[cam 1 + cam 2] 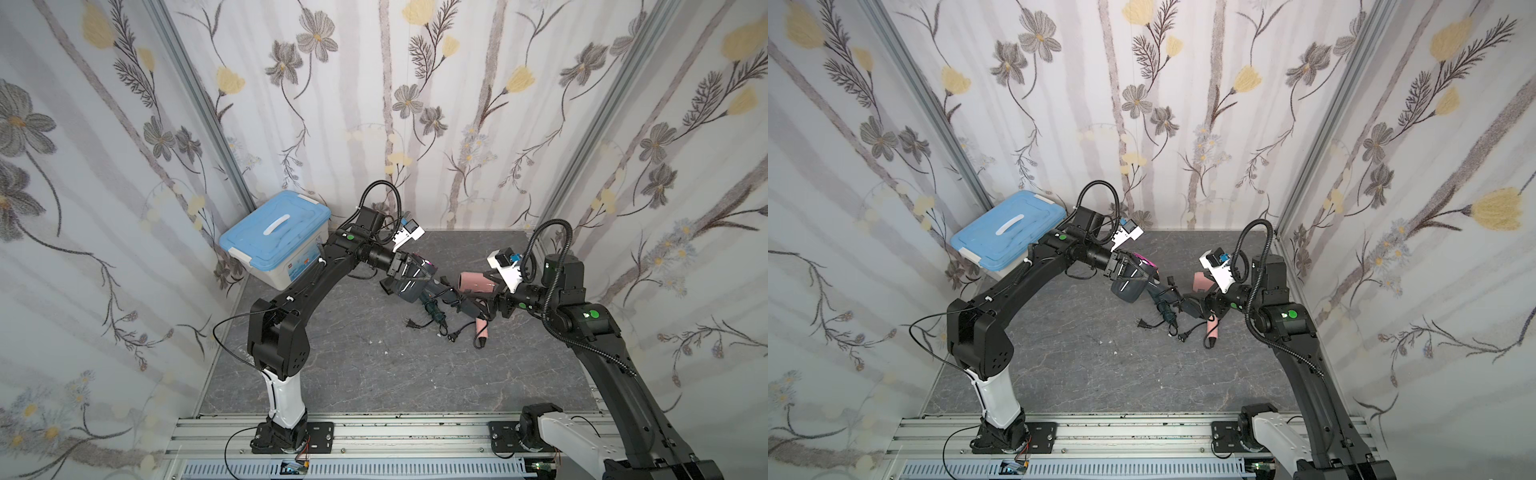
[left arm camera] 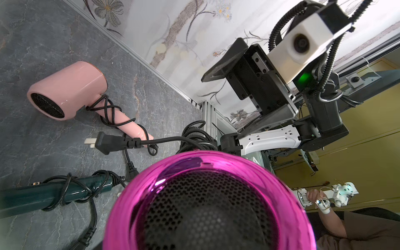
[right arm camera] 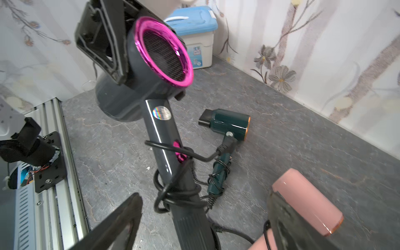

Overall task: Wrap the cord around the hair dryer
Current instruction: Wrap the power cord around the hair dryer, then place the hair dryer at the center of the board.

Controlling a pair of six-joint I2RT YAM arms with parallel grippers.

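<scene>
A robotics lab cell dressed to look homely — flowered wallpaper panels (image 1: 395, 104) on bare metal posts (image 1: 199, 106) wall in a grey stone-look table (image 1: 374, 374), robot arms (image 1: 316, 274) are bolted to a metal rail (image 1: 415, 432) along its front edge, and a person (image 2: 334, 223) shows beyond the panels

Both arms are mostly matt black, with rounded, boxy joints. The left arm (image 1: 286, 299) has a glossy white lower link (image 1: 284, 395) above a black base plate (image 1: 320, 432) fixed with screws. The right arm (image 1: 590, 332) has a similar white link (image 1: 577, 436). A round green sticker (image 1: 350, 237) marks the left arm, and another (image 1: 594, 313) the right. A ribbed black hose (image 1: 376, 191) arcs over each wrist. A thin black cable (image 1: 226, 336) runs beside the left arm. The right wrist's white camera block (image 2: 300, 43) has a round dark lens, with a green light (image 2: 305, 76) behind it. The right gripper (image 2: 220, 107) has flat, black, wedge-shaped fingers (image 2: 225, 62) on a screwed rail.
</scene>
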